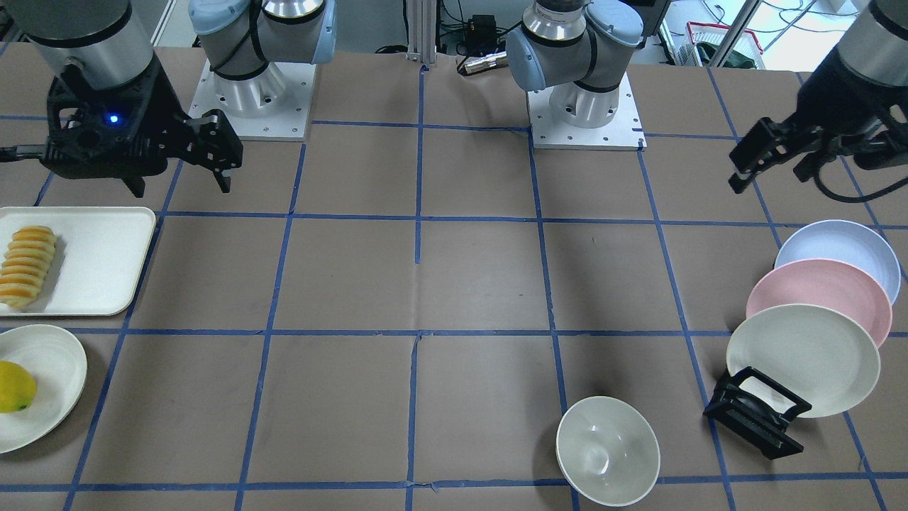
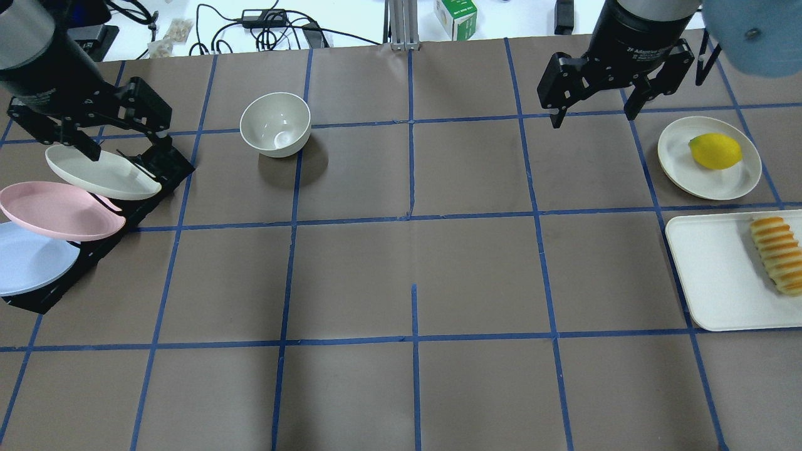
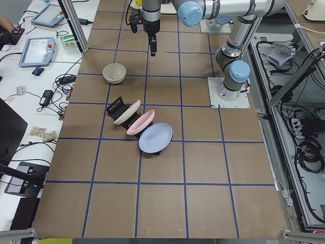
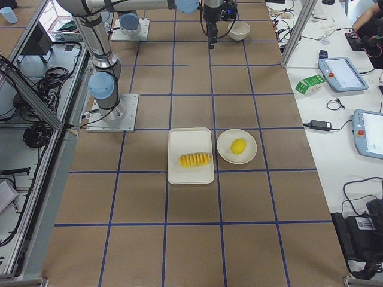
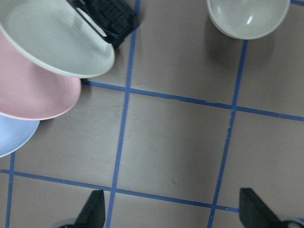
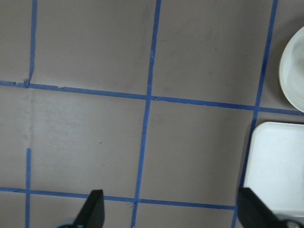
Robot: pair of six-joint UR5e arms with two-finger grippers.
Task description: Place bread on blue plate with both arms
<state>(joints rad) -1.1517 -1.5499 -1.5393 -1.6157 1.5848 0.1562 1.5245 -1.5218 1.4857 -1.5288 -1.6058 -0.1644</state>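
Note:
The bread (image 2: 777, 254), a ridged orange and pale-yellow loaf, lies in the middle of a white tray (image 2: 714, 269); it also shows in the front view (image 1: 28, 266). The blue plate (image 2: 25, 260) leans in a black rack (image 1: 755, 419) behind a pink plate (image 2: 56, 210) and a cream plate (image 2: 100, 172); it is the rearmost plate in the front view (image 1: 837, 245). My left gripper (image 2: 128, 145) hangs open and empty above bare table beside the rack. My right gripper (image 2: 592, 118) hangs open and empty above the table, apart from the tray.
A cream bowl (image 2: 276, 122) stands beside the rack. A yellow lemon (image 2: 714, 150) lies on a small cream plate (image 2: 708, 178) next to the tray. The brown table is marked with blue tape lines.

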